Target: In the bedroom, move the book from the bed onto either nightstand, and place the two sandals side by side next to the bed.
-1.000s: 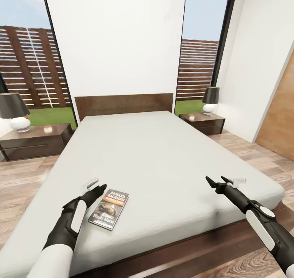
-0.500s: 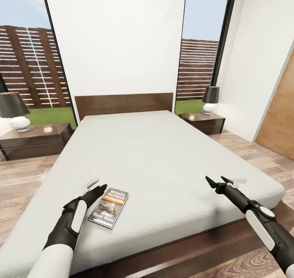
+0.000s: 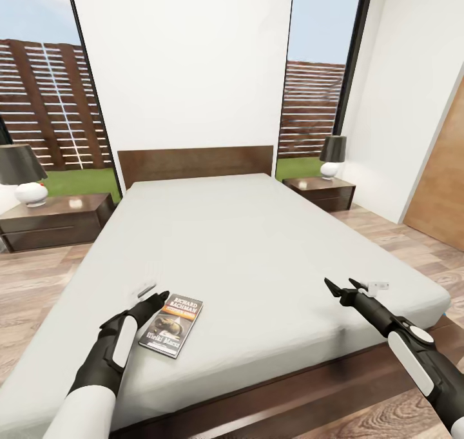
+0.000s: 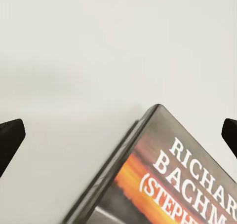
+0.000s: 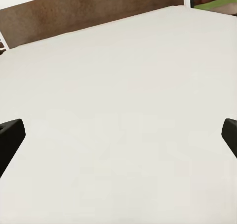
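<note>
- I see the thin grey-dark paperback book (image 3: 171, 326) with white "Richard Bachman" lettering lying flat on the large pale-grey mattress of the low bed (image 3: 245, 245), close to the foot edge on my left side; bare mattress lies all round it.
- My left gripper (image 3: 154, 299) sits just beside the book's upper left corner. In the left wrist view its black fingertips (image 4: 11, 137) stand wide apart, holding nothing, with the book's corner (image 4: 163, 174) between them.
- My right gripper (image 3: 343, 287) hovers over the mattress near its right foot corner, fingers spread and empty.
- Beyond the dark-brown headboard (image 3: 195, 162), a low dark-brown nightstand (image 3: 55, 221) stands on the left and another nightstand (image 3: 320, 193) on the right, each carrying a black-shaded lamp (image 3: 23, 176).
- Open light-brown plank floor (image 3: 386, 239) runs along both sides of the bed.
</note>
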You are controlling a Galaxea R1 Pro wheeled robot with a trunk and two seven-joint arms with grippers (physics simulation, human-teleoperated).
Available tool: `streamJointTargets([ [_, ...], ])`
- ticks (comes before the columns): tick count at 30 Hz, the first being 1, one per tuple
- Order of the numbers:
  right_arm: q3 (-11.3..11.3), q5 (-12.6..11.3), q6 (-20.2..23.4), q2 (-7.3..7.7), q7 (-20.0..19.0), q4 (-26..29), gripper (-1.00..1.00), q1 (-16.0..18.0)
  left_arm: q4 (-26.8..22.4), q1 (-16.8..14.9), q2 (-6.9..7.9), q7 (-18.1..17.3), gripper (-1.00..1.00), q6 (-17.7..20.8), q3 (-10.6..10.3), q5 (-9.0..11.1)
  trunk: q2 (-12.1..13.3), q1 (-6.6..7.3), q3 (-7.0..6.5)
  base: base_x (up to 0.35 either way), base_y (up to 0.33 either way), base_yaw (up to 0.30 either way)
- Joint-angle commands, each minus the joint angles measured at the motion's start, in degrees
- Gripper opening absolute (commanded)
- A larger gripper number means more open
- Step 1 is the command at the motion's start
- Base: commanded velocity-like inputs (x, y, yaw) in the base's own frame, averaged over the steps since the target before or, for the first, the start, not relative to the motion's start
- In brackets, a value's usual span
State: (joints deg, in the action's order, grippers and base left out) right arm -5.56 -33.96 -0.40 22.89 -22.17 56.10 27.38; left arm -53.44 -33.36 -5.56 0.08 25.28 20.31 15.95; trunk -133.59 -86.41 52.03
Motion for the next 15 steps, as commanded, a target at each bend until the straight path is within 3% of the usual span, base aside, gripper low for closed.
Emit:
streamJointTargets([
  [1,-0.16,-0.58,-0.02,0.06,-0.09,-0.03,1.00,0.04,-0.08,-0.04,-0.06,0.01,1.00,0.38,0.16,0.48,-0.03,0.01,0.06,0.000,0.000,0.000],
  [7,-0.17,-0.58,0.08,0.05,-0.13,-0.01,1.00,0.04,-0.08,-0.04,-0.06,0.01,1.00,0.38,0.09,0.48,-0.03,0.01,0.06,0.000,0.000,-0.002],
  [15,-0.20,-0.58,0.30,0.05,-0.16,0.11,1.00,0.04,-0.08,-0.04,-0.06,0.01,1.00,0.38,0.08,0.48,-0.03,0.01,0.04,0.000,0.000,-0.170],
])
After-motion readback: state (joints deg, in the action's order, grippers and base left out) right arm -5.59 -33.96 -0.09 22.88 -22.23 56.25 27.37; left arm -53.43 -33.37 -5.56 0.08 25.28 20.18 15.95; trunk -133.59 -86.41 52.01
